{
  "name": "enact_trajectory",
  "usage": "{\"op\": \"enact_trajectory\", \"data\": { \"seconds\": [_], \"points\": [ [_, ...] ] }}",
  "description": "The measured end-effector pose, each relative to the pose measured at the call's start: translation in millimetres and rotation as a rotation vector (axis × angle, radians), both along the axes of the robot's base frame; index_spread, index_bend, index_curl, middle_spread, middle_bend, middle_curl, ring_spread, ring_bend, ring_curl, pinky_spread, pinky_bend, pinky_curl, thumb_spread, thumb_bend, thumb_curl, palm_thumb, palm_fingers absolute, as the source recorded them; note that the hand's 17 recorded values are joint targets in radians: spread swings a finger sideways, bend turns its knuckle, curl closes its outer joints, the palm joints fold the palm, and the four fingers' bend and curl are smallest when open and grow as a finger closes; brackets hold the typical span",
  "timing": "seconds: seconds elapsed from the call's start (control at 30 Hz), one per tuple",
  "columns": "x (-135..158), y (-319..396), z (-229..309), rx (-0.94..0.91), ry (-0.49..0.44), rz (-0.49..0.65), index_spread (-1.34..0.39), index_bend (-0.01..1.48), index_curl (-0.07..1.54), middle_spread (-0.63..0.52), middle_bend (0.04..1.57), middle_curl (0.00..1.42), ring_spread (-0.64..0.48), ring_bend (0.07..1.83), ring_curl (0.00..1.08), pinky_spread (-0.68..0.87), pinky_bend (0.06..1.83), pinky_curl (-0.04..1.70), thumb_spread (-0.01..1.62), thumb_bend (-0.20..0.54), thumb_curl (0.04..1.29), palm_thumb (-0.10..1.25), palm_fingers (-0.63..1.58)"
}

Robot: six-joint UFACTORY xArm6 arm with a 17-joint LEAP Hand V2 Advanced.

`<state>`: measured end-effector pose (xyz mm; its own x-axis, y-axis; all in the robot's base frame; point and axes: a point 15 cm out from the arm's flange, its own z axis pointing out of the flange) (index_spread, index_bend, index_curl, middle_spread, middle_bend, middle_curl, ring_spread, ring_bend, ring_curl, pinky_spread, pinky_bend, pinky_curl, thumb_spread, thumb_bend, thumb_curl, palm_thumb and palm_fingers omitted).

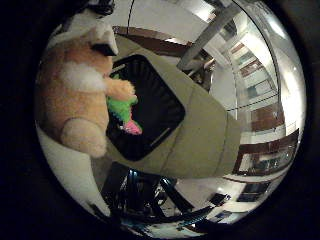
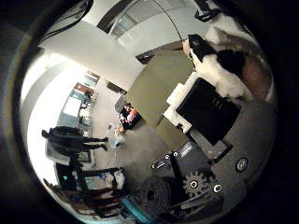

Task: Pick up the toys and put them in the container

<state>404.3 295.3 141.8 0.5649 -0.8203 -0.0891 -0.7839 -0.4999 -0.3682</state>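
A tan plush toy with a white chest patch hangs close against my palm, above the rim of the black container. My hand is curled on it; a black fingertip presses on its top. The same plush shows as brown fur in the thumb side view. Inside the container lies a green toy with a pink end. The container stands on an olive table, well below the palm.
A white part of my hand shows against the table. Black equipment and frames stand on the floor past the table's edge. Grey floor and shelving lie farther off.
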Motion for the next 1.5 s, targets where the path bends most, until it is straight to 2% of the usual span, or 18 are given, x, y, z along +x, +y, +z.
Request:
{"op": "enact_trajectory", "data": {
  "seconds": [0.13,0.2,0.3,0.43,0.53,0.67,0.8,1.23,1.5],
  "points": [
    [-2.0,-3.0,-7.6,-0.011,0.004,0.007,-0.33,0.54,0.70,-0.17,1.00,0.63,-0.20,1.33,0.56,-0.33,1.32,0.64,0.78,-0.030,0.71,0.84,0.66],
    [1.0,-2.7,-6.5,-0.005,-0.015,0.006,-0.36,0.46,0.67,-0.18,0.96,0.63,-0.21,1.31,0.54,-0.32,1.22,0.61,0.84,-0.022,0.69,0.85,0.46],
    [10.6,-1.0,-0.4,0.012,-0.060,0.001,-0.39,0.49,0.65,-0.19,0.94,0.63,-0.21,1.26,0.53,-0.25,1.08,0.58,0.89,-0.022,0.65,0.86,0.35],
    [21.5,-15.1,-1.6,0.007,-0.069,-0.020,-0.41,0.56,0.64,-0.19,0.89,0.62,-0.23,1.12,0.48,-0.11,0.96,0.54,0.95,-0.021,0.62,0.86,0.24],
    [27.0,-24.7,-2.3,0.001,-0.070,-0.029,-0.42,0.60,0.62,-0.17,0.75,0.56,-0.21,0.99,0.44,0.07,0.91,0.50,0.99,-0.024,0.59,0.84,0.12],
    [32.0,-36.0,-3.6,-0.008,-0.067,-0.036,-0.43,0.56,0.55,-0.11,0.58,0.48,-0.10,0.83,0.37,0.24,0.90,0.45,1.03,-0.020,0.57,0.83,0.05],
    [38.2,-47.9,-2.2,-0.015,-0.071,-0.045,-0.44,0.45,0.46,-0.07,0.47,0.41,0.00,0.72,0.31,0.33,0.83,0.37,1.05,-0.022,0.55,0.81,0.08],
    [49.4,-130.0,26.8,-0.053,-0.026,-0.098,-0.43,0.27,0.38,-0.04,0.29,0.34,0.14,0.50,0.23,0.42,0.69,0.19,1.07,-0.023,0.50,0.74,0.20],
    [41.6,-220.6,30.9,-0.089,-0.009,-0.171,-0.43,0.21,0.37,-0.01,0.21,0.33,0.18,0.40,0.20,0.43,0.63,0.11,1.08,-0.021,0.47,0.72,0.25]
  ]
}}
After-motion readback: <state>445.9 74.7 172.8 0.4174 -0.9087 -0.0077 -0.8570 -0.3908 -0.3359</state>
